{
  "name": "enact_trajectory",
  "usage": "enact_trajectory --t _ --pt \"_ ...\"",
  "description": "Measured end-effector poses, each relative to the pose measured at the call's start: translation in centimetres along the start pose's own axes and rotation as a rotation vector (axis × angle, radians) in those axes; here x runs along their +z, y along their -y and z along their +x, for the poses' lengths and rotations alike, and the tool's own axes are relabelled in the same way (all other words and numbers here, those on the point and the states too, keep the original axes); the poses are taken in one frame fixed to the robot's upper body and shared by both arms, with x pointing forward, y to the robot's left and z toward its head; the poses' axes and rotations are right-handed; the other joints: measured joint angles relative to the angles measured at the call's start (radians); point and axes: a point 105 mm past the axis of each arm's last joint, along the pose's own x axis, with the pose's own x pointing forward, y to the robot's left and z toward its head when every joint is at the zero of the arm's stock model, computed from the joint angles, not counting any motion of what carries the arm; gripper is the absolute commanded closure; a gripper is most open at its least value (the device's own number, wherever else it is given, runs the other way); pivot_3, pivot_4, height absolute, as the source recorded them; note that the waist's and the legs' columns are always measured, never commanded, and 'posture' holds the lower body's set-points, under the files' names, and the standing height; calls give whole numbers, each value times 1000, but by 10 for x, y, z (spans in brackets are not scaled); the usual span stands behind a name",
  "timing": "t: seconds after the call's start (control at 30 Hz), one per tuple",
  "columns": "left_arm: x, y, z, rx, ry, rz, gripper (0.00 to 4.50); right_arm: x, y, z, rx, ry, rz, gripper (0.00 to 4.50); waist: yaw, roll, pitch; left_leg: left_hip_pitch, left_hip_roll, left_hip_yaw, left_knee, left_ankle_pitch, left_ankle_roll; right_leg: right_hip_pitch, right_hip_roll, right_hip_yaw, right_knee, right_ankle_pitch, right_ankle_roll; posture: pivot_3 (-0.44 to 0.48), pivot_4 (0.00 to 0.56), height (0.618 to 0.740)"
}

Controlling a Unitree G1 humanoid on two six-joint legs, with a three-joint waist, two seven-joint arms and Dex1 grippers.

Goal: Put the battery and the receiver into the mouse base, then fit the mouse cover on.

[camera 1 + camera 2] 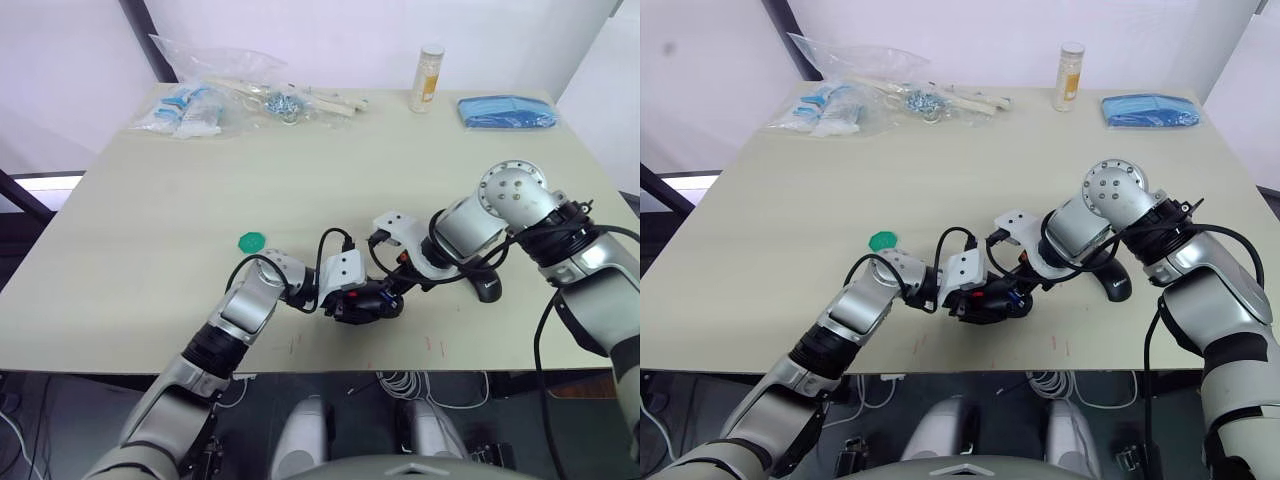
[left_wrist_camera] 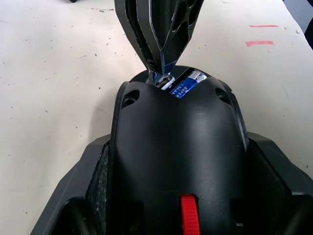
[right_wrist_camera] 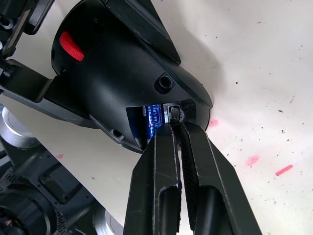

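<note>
**Receiver going into the mouse base, battery already seated**

Near the front edge of the tabletop (image 1: 150, 250), the left claw (image 1: 352, 296) is clenched around the mouse base (image 2: 176, 161), its fingers pressing on either flank with the red scroll wheel (image 2: 188, 215) towards the wrist. The battery (image 2: 187, 85) lies inside the open compartment at the far end of the base, its blue label showing. The right claw (image 3: 177, 128) comes in from the right with its fingers pinched together on a small dark-and-silver piece, probably the receiver (image 3: 174, 113), held at the compartment's edge just beside the battery. The mouse cover (image 1: 484, 281) rests on the tabletop to the right, partly behind the right arm, well apart from the base.

Risks as I judge them: the receiver looks tiny against the fingertips, so a slight tilt could jam it against the slot wall or let it drop into the battery bay. Pushing hard could twist the base in the left grip. The right forearm hangs close to the cover and might knock it on withdrawal. A green disc (image 1: 250, 241) lies further left, clear of the work
</note>
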Motion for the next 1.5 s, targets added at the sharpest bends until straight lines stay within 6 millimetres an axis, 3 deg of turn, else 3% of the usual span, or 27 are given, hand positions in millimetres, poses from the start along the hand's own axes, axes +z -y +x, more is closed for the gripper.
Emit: enact_trajectory --t 1.5 --pt "2 1 2 -1 15 11 1573 3 -3 -2 -15 -84 6 4500 -6 6 2 -4 -2 -2 -3 0 0 1 -5 -6 -9 0 1 0 150 740"
